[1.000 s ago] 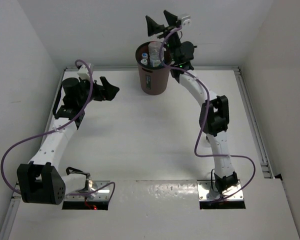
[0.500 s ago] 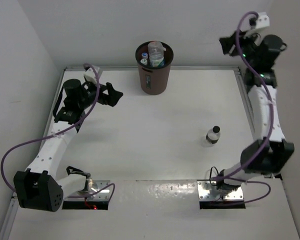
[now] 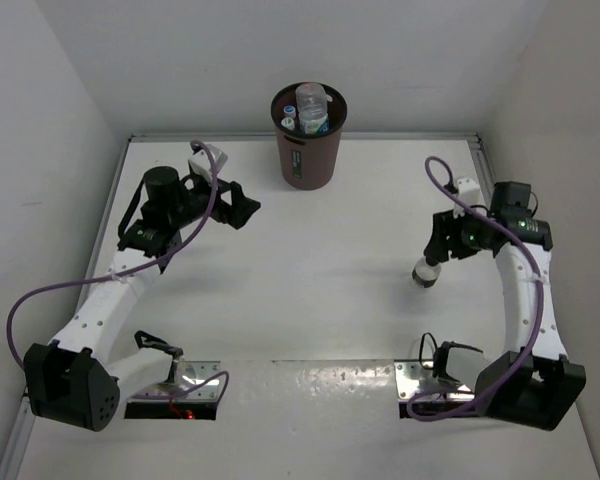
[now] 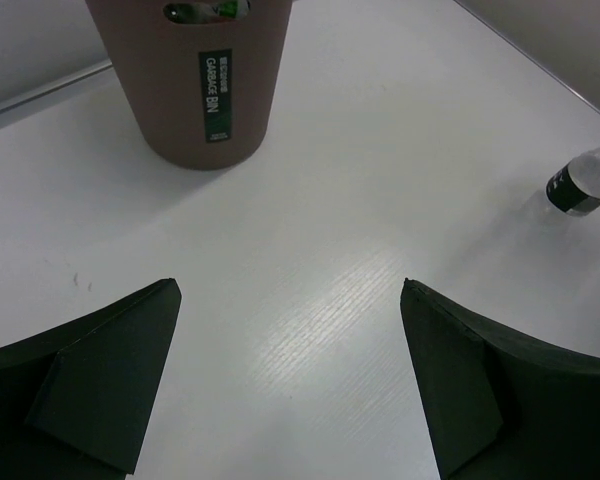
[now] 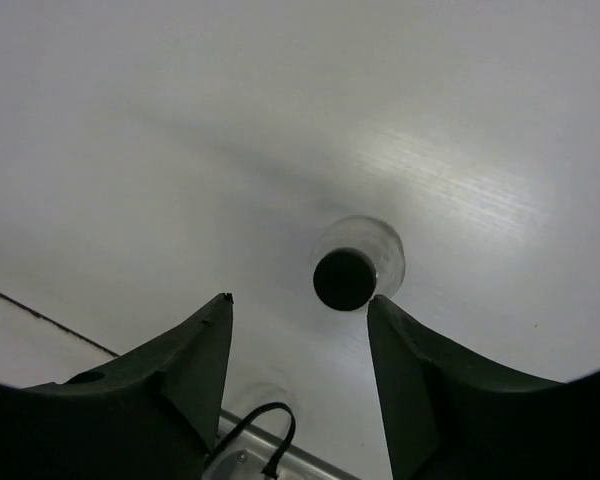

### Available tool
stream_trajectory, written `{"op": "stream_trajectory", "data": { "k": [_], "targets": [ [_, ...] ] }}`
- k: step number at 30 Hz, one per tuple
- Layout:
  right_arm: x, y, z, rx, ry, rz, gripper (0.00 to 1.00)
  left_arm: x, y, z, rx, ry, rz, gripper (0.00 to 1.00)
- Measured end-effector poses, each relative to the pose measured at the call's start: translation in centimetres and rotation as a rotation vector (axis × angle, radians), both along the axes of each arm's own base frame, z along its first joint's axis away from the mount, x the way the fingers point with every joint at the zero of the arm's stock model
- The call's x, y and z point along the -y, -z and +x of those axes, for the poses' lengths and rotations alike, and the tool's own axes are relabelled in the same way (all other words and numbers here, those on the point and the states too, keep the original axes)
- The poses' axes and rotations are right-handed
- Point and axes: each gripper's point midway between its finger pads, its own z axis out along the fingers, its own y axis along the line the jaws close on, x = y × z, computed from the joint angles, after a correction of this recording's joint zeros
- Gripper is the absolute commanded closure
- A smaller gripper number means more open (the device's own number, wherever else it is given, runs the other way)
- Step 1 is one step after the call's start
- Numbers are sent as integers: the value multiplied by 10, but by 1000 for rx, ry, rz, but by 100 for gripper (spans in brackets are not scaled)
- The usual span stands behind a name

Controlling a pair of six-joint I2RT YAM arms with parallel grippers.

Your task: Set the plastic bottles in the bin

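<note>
Fingers [image 5: 180, 370] of the right arm spread partway, I am hovering over the lone bottle [image 5: 344, 279] upright on the worktop [image 3: 320, 280], well apart from the bin [image 3: 302, 165]; next, I judge, lowering and closing about it.

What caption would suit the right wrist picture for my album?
Part-open right gripper hovering over a dark-capped bottle standing on the white table.

The right tool [image 3: 438, 242] hovers over a standing bottle [image 3: 425, 273]; other bottles [image 3: 311, 105] sit in the bin [image 3: 305, 165].
</note>
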Motion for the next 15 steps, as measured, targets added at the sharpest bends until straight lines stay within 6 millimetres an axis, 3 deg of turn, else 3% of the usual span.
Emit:
{"op": "stream_trajectory", "data": {
  "k": [6, 15],
  "targets": [
    [-1, 48, -23, -98, -17, -105, 39, 1, 7, -9, -11, -1, 6, 1],
    [14, 68, -10, -113, 17, -238, 39, -3, 2, -12, 11, -16, 15, 1]
  ]
}}
